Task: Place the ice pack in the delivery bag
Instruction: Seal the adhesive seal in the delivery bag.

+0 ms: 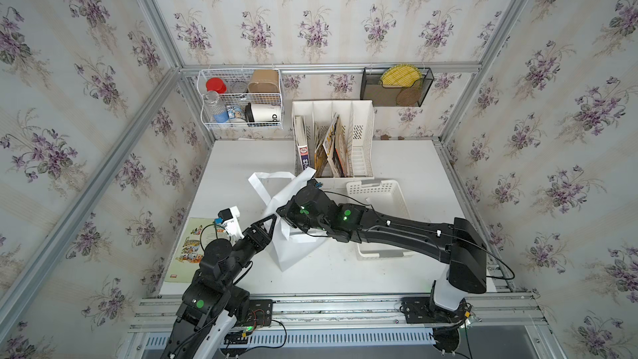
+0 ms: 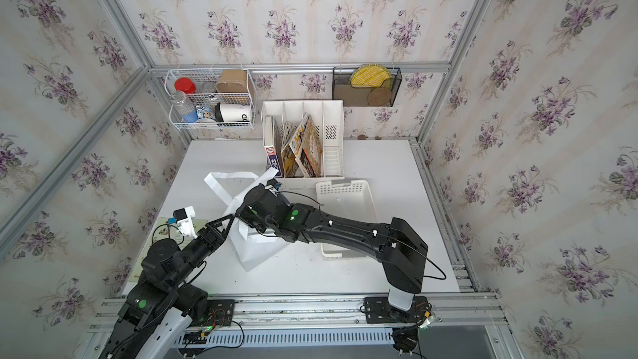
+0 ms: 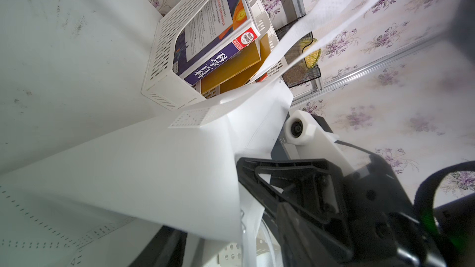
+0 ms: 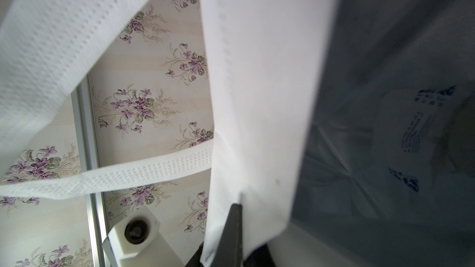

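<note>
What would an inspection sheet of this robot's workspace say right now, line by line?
Surface: white table, lightly scuffed, no spills seen.
Job's things: delivery bag stands open mid-table; ice pack lies inside it.
Clutter: white perforated basket beside the bag, partly under the right arm; file rack with books behind; picture leaflet at the table's left edge.
Grippers: right gripper shut on the bag's rim; left gripper apparently open, bag wall between its jaws.
Cables: black cable loops off the right arm; no snag seen.
Surroundings: floral wallpaper; wall-hung wire basket and black mesh holder.
</note>
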Tool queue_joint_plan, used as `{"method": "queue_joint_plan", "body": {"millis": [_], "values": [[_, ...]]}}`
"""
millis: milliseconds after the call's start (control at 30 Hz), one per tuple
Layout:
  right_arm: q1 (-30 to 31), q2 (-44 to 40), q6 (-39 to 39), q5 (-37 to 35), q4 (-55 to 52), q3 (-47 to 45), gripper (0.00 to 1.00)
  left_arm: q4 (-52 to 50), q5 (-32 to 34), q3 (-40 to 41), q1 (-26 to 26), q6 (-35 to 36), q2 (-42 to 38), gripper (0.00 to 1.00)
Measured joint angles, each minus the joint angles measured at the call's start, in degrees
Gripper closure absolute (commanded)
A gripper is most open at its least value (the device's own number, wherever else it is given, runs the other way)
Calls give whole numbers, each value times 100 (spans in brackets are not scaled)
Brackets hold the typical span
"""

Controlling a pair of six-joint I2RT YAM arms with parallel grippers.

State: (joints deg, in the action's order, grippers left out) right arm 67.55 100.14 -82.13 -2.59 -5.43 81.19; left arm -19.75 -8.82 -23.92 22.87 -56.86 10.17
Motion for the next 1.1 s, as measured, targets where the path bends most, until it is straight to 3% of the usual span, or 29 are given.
{"method": "queue_joint_plan", "body": {"millis": [233,500,667,800,900,1100], "values": [[37,-2,2,-20,105,-57,100,4,2,2,0,-83,61,65],[92,-22,2,-98,199,-127,100,7,2,0,0,-129,162,74],[105,-35,11,-125,282,-205,100,15,-26,0,2,-131,201,89],[111,-127,208,-146,358,-328,94,55,-142,-2,7,-125,208,100],[122,-289,426,-197,404,-446,89,149,-258,-4,7,-125,201,100],[149,-675,981,-260,382,-629,67,149,-144,-4,2,-74,184,100]]}}
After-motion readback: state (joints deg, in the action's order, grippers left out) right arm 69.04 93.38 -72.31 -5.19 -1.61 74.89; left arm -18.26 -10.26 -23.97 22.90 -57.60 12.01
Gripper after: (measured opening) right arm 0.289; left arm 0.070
